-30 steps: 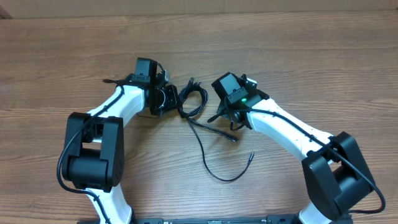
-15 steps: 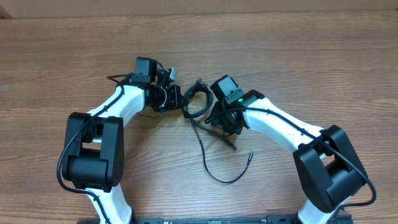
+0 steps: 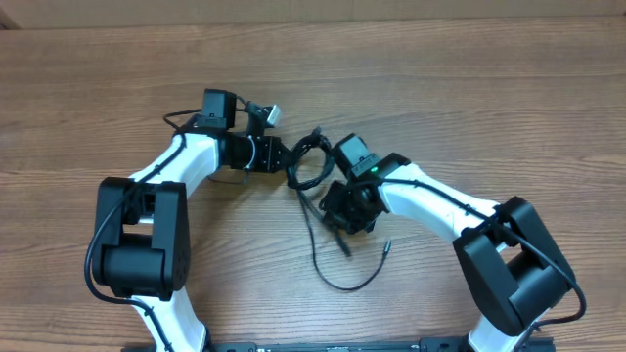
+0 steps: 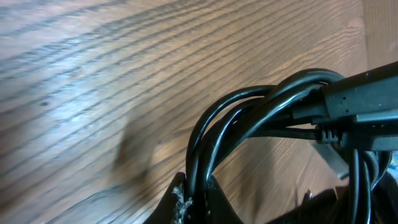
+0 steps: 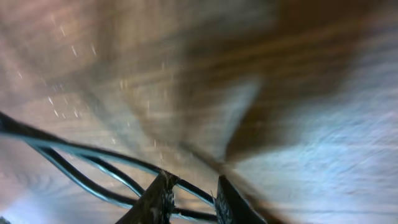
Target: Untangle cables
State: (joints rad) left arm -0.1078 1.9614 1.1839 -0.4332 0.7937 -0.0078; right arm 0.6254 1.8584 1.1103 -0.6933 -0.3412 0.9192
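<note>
The cables (image 3: 311,161) are thin black cords bunched in a loop mid-table. One long strand (image 3: 333,279) trails toward the front and ends in a small plug (image 3: 386,246). My left gripper (image 3: 288,164) holds the loop's left side. In the left wrist view the left gripper (image 4: 194,208) is shut on two or three black strands of the cables (image 4: 249,115), with a plug body (image 4: 360,102) at the right. My right gripper (image 3: 342,221) hangs over the strands just below the loop. In the blurred right wrist view the right gripper (image 5: 194,200) is part shut, with cable strands (image 5: 93,165) crossing the gap.
The wooden table (image 3: 509,88) stretches all round the arms. A small white-tipped camera (image 3: 271,113) sticks up on my left wrist. Both arm bases (image 3: 137,254) stand at the front edge, left and right.
My right arm has swung left and toward the front, coming down over the strands below the loop. The left gripper has kept its hold and shifted slightly, and the loop is about as wide as before.
</note>
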